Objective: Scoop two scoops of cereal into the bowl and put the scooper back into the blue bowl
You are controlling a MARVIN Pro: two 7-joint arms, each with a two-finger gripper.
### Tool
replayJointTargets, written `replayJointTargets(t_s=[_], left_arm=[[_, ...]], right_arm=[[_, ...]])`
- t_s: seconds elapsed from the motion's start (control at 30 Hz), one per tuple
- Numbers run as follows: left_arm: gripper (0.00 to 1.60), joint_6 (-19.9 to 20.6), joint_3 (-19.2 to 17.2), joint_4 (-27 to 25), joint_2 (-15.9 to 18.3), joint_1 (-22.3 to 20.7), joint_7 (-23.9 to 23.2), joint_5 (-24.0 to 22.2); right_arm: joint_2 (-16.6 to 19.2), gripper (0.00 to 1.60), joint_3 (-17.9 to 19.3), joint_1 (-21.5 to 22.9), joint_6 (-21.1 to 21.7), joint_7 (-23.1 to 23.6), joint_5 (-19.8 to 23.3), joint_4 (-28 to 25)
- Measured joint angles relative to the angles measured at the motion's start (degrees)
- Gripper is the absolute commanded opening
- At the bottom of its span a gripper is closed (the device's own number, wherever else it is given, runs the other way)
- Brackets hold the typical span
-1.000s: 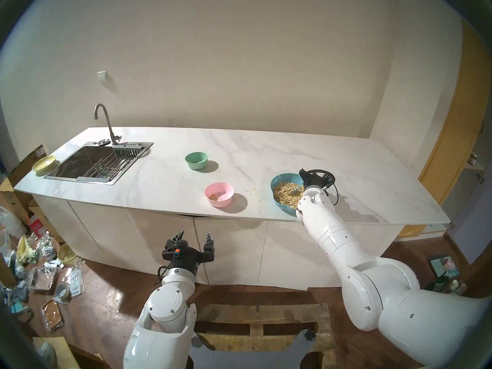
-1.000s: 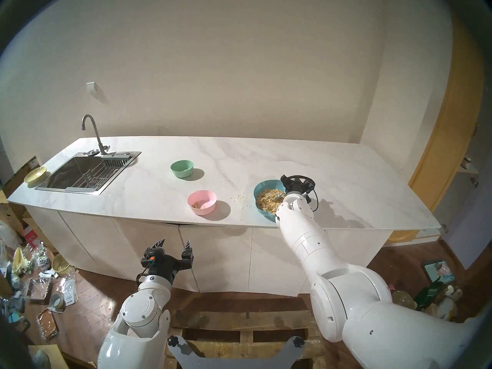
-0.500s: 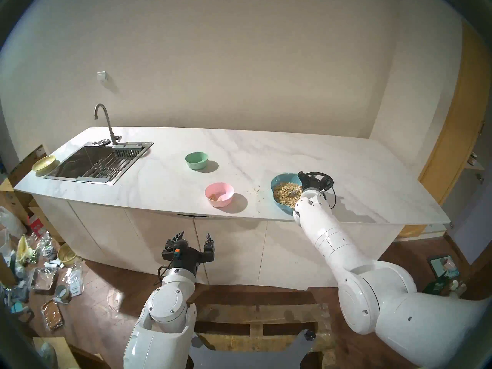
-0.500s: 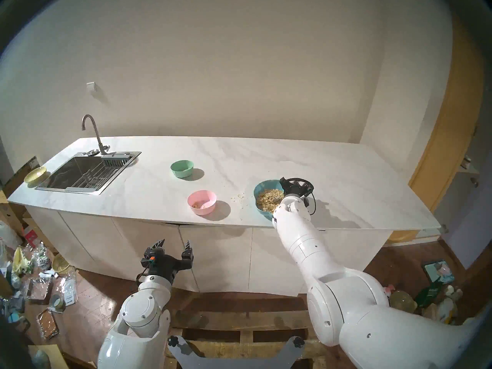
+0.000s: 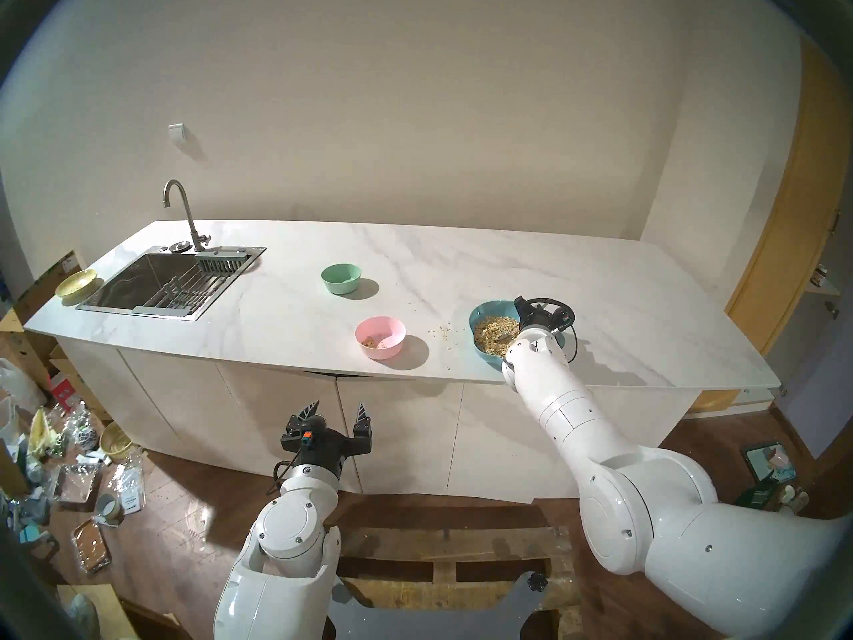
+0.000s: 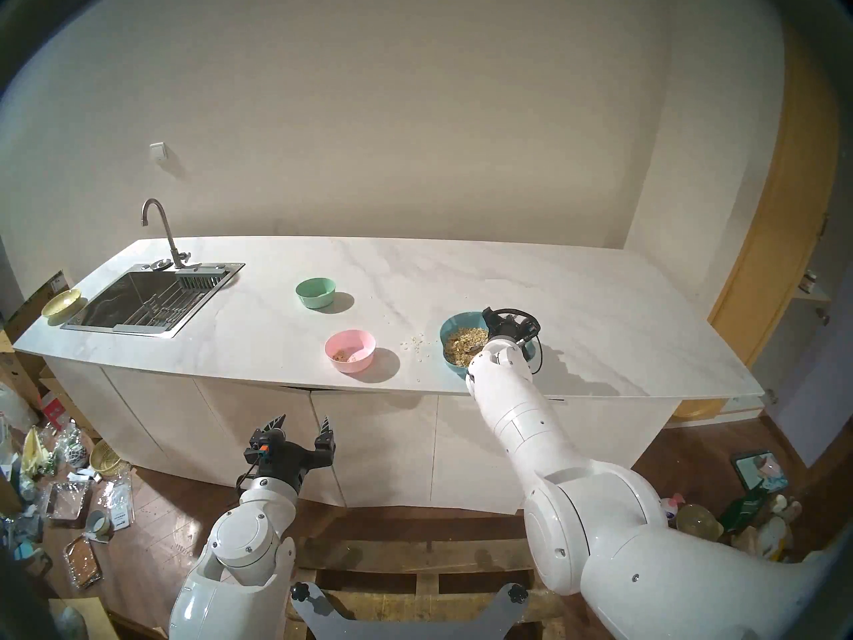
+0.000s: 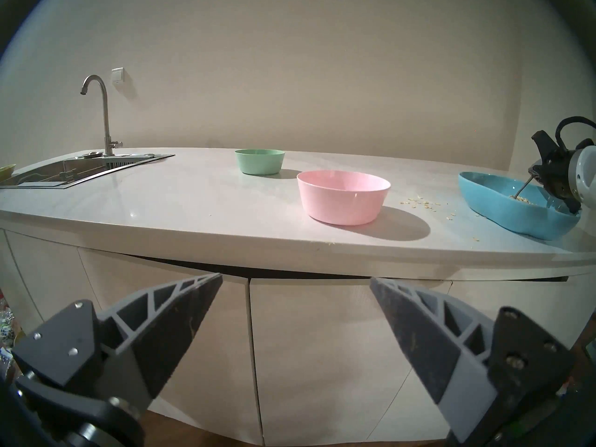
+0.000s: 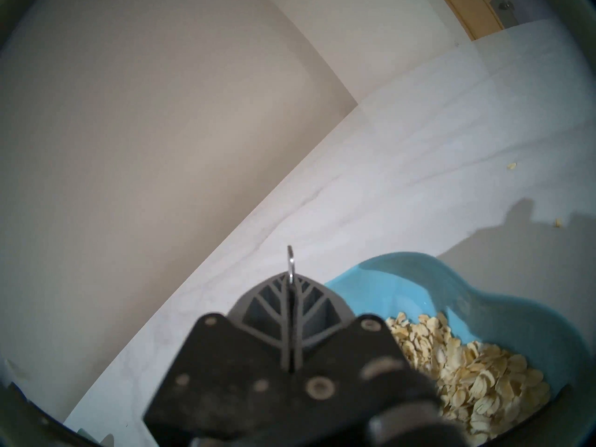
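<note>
The blue bowl with its heap of cereal sits near the counter's front edge on the right. My right gripper hangs over the bowl's right rim, shut on the scooper, a thin metal spoon. Its handle slants down into the flakes, and its end pokes out past the fingertips in the right wrist view. The pink bowl stands to the left of the blue one with a few flakes at its bottom. My left gripper is open and empty, just above counter height in front of the cabinets.
A mint-green bowl stands further back on the counter. The sink with its tap and a yellow dish lie at the far left. Loose flakes lie between the pink and blue bowls. Clutter covers the floor on both sides.
My right wrist and forearm have shifted a little to the left over the blue bowl, carrying the spoon through the cereal. The left arm has not moved.
</note>
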Motion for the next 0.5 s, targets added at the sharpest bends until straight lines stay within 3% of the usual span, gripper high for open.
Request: replayJointTargets(t_s=[0.5], left_arm=[[1.6, 0.0, 0.0, 0.0, 0.0, 0.0, 0.0, 0.0]], right_arm=[[-0.5, 0.0, 2.0, 0.8, -1.3, -0.3, 1.8, 0.9]])
